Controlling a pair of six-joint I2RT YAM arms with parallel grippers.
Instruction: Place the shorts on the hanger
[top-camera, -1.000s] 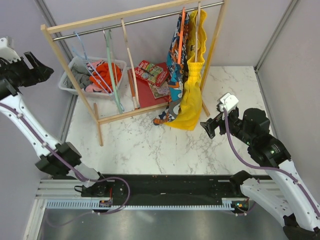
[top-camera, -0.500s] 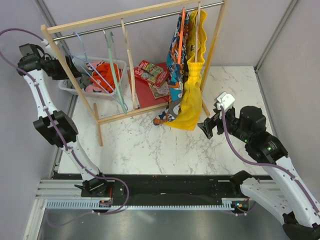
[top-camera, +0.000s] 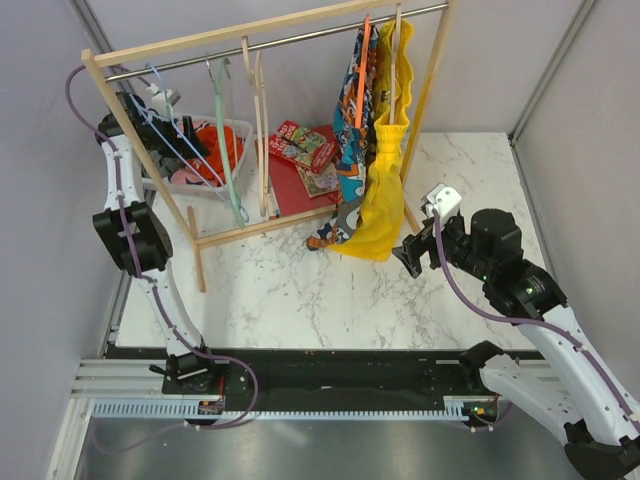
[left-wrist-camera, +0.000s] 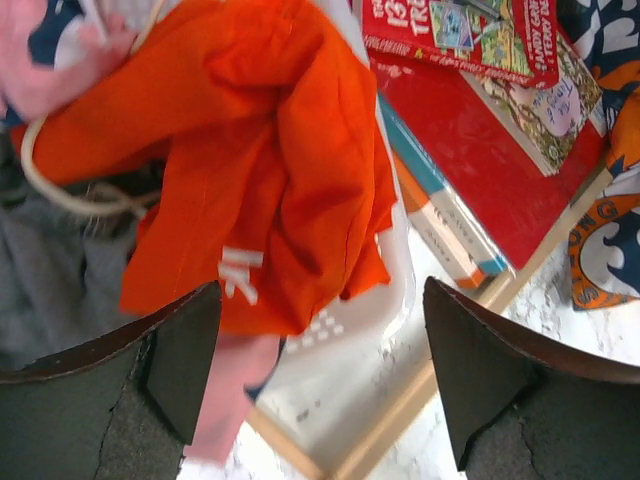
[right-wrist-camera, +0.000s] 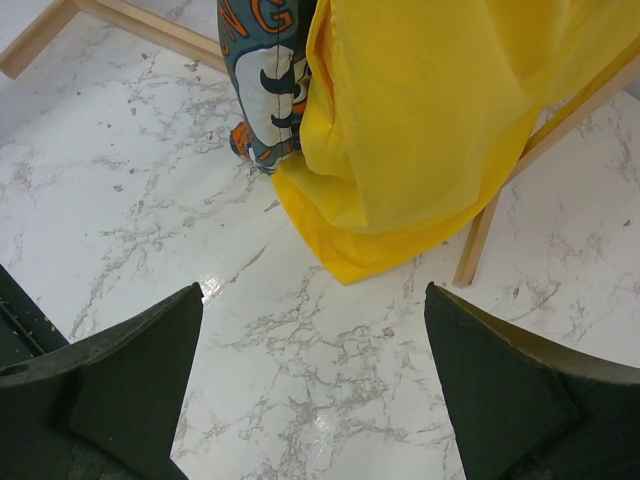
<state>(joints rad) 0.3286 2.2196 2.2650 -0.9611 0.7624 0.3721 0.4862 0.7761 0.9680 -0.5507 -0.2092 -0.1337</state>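
Note:
The orange-red shorts (left-wrist-camera: 270, 160) lie bunched on top of other clothes in a white laundry basket (left-wrist-camera: 400, 290); a white logo shows near their lower edge. In the top view the shorts (top-camera: 215, 148) sit in the basket behind the rack. The thin light-blue hanger (top-camera: 156, 80) hangs at the left end of the rail. My left gripper (top-camera: 172, 112) is beside that hanger, above the basket, open and empty (left-wrist-camera: 325, 385). My right gripper (top-camera: 410, 255) is open and empty (right-wrist-camera: 315, 390) above the marble, in front of the yellow garment.
A teal-green hanger (top-camera: 226, 150) and beige wooden hangers (top-camera: 256, 120) hang mid-rail. A patterned garment (top-camera: 352, 110) and a yellow garment (top-camera: 385, 180) hang at the right. Red books (top-camera: 300, 160) lie under the wooden rack (top-camera: 260, 222). A grey garment (left-wrist-camera: 50, 270) is in the basket.
My left arm has swung in from the far left to the rail's left end, above the basket. My right gripper has edged a little left towards the yellow garment.

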